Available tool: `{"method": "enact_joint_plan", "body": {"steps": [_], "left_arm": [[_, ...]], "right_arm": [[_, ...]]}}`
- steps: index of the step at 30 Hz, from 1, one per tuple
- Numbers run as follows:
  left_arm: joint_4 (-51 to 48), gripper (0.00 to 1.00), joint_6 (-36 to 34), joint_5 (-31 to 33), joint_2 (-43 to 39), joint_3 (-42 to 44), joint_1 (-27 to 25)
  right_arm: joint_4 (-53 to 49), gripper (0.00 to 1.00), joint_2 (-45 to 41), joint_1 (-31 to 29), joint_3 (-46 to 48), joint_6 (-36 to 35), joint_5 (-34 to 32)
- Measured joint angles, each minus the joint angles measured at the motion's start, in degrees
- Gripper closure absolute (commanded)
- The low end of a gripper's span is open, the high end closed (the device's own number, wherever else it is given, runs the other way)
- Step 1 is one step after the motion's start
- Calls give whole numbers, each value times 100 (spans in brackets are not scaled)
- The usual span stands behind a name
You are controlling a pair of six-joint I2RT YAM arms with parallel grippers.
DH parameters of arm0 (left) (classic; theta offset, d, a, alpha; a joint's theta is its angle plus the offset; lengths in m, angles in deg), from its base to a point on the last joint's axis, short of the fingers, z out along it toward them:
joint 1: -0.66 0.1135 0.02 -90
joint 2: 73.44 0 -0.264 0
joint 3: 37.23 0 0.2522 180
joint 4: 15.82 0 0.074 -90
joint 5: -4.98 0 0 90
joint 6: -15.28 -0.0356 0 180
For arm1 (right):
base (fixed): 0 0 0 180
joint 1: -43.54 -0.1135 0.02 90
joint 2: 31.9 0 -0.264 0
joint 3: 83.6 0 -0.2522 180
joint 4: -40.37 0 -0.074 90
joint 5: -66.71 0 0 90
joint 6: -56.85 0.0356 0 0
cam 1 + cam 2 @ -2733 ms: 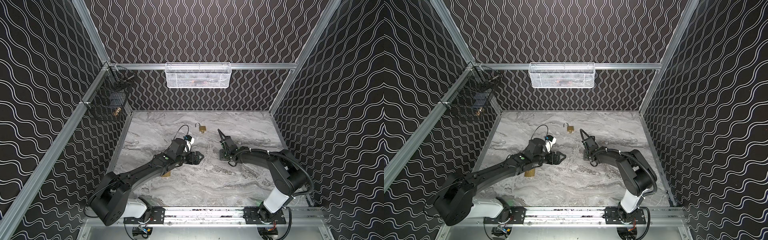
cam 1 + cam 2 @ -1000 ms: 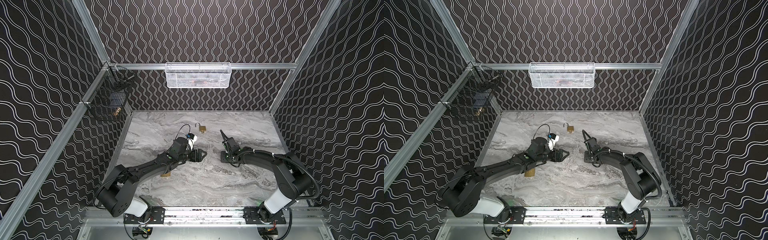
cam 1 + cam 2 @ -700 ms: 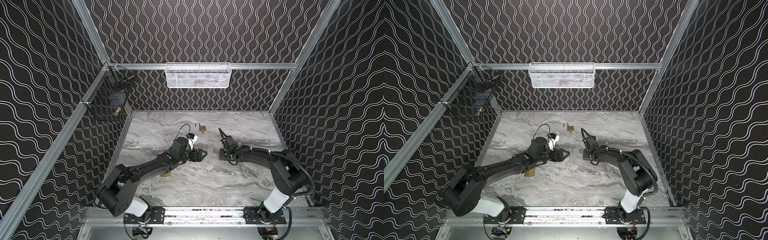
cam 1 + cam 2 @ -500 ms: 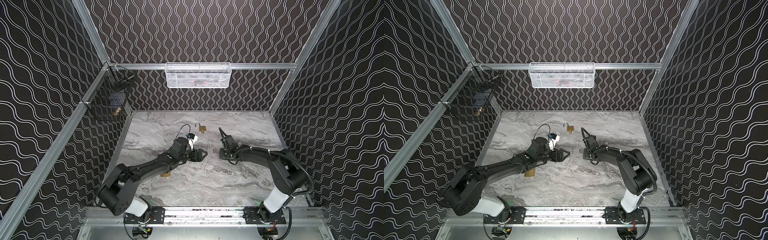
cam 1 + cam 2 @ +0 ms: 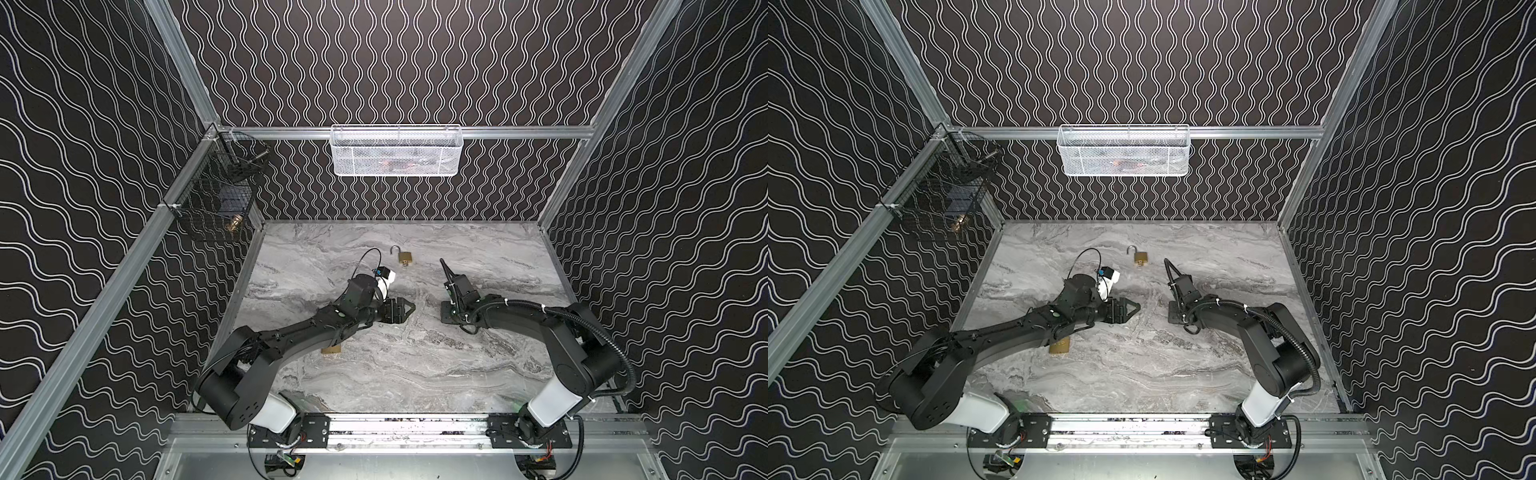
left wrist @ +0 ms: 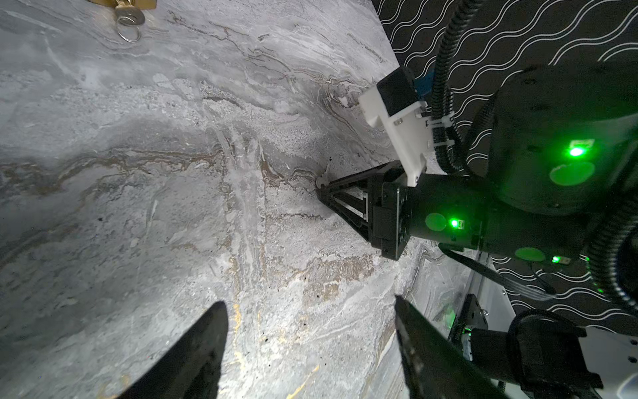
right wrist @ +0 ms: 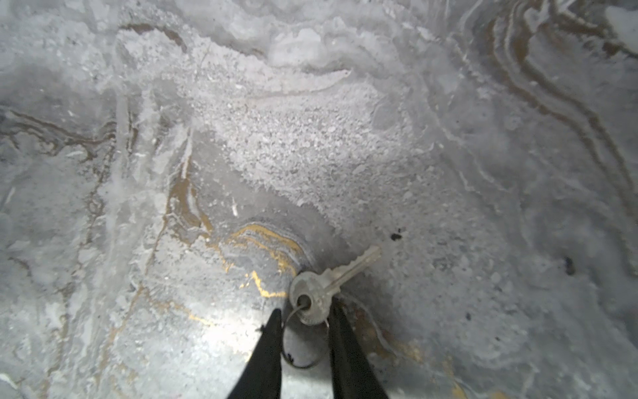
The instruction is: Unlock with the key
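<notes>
Fingers [image 7: 269, 345] of my right gripper [image 7: 304, 311] stand slightly apart, straddling the head of the key [image 7: 331, 279], not yet pinching. It lies flat near the middle of the table [image 7: 310, 138], blade pointing away from them. My left gripper [image 6: 309, 300], spread and empty, is farther off.

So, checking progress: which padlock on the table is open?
The far padlock, toward the back wall: its shackle is swung open. The near padlock is mostly hidden under the left arm.
</notes>
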Motion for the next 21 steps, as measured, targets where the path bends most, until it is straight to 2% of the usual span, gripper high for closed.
{"method": "enact_joint_plan", "body": {"steps": [11, 13, 16, 21], "left_arm": [[-2, 23, 22, 0, 17, -50, 0], [9, 22, 22, 0, 42, -76, 0], [33, 22, 22, -15, 103, -92, 0], [55, 22, 20, -26, 160, -96, 2]], "right_arm": [[33, 82, -240, 0, 190, -188, 46], [39, 85, -372, 0, 249, -308, 46], [44, 94, -588, 2, 334, -415, 46], [48, 96, -739, 0, 348, -586, 20]]}}
